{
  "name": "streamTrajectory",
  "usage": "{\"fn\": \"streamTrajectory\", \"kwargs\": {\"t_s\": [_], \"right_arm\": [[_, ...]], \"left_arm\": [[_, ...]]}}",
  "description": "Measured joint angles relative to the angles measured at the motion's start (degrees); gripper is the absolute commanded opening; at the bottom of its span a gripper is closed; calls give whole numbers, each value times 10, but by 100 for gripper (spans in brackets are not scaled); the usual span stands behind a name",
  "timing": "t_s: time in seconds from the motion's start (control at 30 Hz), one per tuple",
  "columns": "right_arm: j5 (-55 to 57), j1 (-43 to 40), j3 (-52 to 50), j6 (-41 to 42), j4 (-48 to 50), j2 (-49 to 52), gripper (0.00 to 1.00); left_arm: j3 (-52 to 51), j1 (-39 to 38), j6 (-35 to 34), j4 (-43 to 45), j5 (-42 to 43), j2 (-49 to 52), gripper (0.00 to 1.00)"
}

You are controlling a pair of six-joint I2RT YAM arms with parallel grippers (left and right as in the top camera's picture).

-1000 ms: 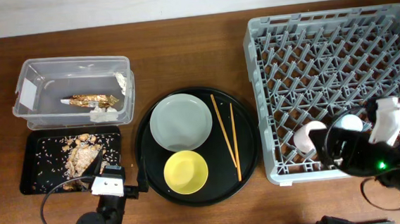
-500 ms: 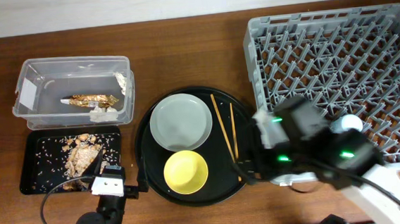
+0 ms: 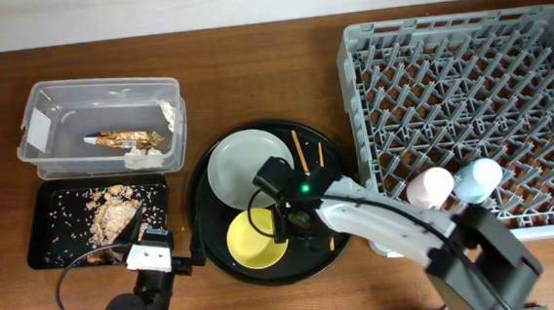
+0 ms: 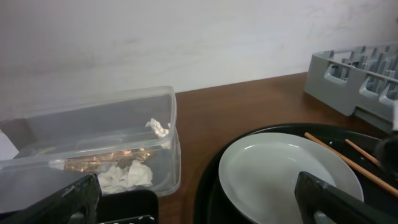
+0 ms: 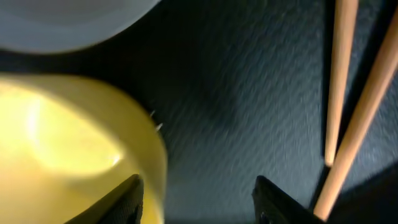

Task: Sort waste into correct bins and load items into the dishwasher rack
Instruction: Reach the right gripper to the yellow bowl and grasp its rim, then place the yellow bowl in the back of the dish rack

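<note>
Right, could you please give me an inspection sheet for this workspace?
Surface: brown wooden table.
Job's things: plate, yellow bowl, chopsticks on round black tray; pink cup, blue cup in rack; foil wrapper, paper bits in clear tub; food scraps in shallow black tray.
Clutter: nothing seen.
Grippers: left gripper open; right gripper open beside the bowl.
Cables: black cable looped near left arm.
Surroundings: white wall.

Overhead view: the right arm (image 3: pixel 379 222) hides the middle of the chopsticks (image 3: pixel 297 146) and part of the yellow bowl (image 3: pixel 249 241). The dishwasher rack (image 3: pixel 444 22) is cropped at right.
</note>
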Motion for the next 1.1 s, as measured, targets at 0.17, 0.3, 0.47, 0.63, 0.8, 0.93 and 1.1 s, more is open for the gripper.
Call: {"fn": "streamTrajectory", "kwargs": {"t_s": [0.17,0.3,0.47,0.63,0.8,0.93,1.1], "right_arm": [[3,5,0,0,9,20,4],[9,0,2,-25,-21,-1,4],[75,-60,33,-64,-106,-144,4],[267,-144,64,-128,-128,-326,4],[532,-254,64,-143,-92,-340,4],[615,-338,64,-158,-36,-270,4],[676,-418,64,-289,123,-122,4]], "left_arm": [[0,0,0,0,0,0,99],[0,0,0,0,0,0,99],[0,0,0,0,0,0,99],[0,0,0,0,0,0,99],[0,0,0,0,0,0,99],[0,0,0,0,0,0,99],[-1,0,0,0,0,-1,99]]}}
